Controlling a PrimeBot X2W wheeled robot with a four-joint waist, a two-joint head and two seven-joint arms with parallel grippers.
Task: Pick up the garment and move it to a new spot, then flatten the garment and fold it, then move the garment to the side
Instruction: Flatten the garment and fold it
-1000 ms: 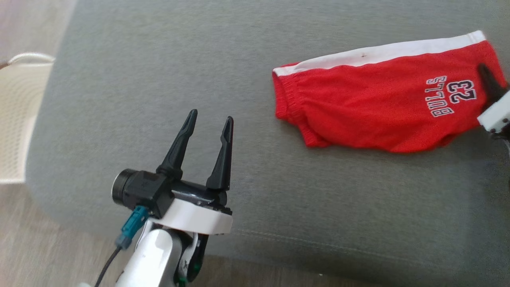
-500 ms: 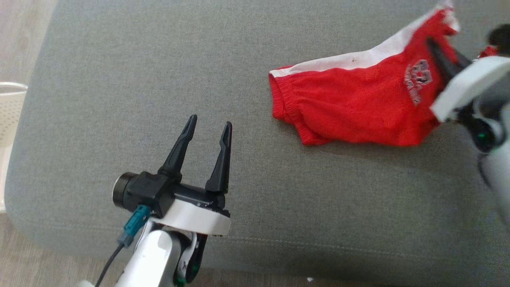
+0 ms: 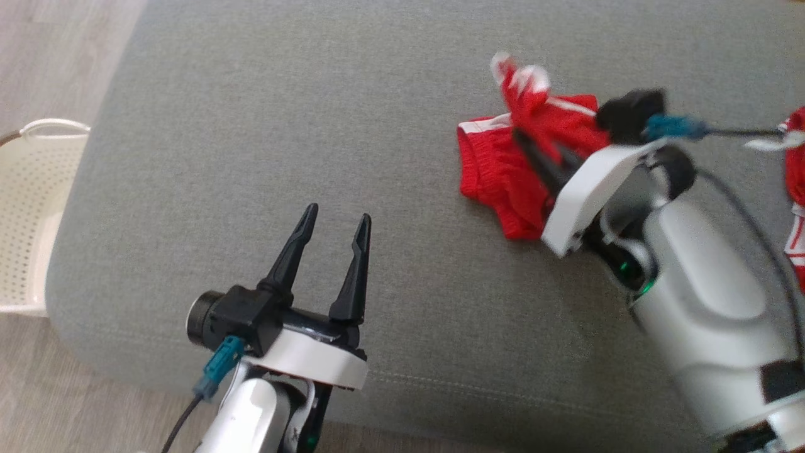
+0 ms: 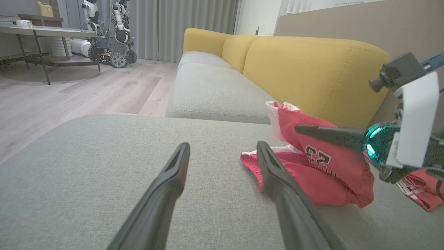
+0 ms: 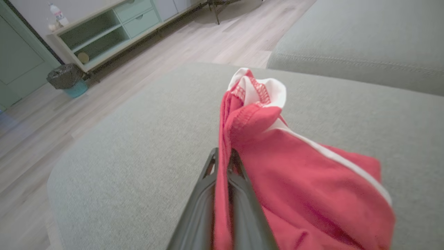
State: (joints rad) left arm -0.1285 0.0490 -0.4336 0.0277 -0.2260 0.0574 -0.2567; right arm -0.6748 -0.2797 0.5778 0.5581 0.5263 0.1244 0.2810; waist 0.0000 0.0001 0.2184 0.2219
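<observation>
The garment (image 3: 497, 176) is a pair of red shorts with a white side stripe and a "23" print, lying bunched on the grey sofa cushion (image 3: 251, 126). My right gripper (image 3: 525, 141) is shut on one end of it and holds that end raised above the part still resting on the cushion. The right wrist view shows the red cloth (image 5: 295, 173) pinched between the shut fingers of the right gripper (image 5: 223, 152), its white hem flopping over the tips. My left gripper (image 3: 338, 214) stands open and empty near the cushion's front edge, well left of the garment (image 4: 322, 173).
A second red and white cloth (image 3: 795, 189) lies at the far right of the cushion. A white perforated basket (image 3: 25, 207) stands on the wooden floor to the left. The yellow backrest (image 4: 312, 62) rises behind the garment.
My right gripper has lifted the garment's right end and carried it leftward over the rest, so the flat shorts are now bunched. The head camera has shifted. The left gripper stays open.
</observation>
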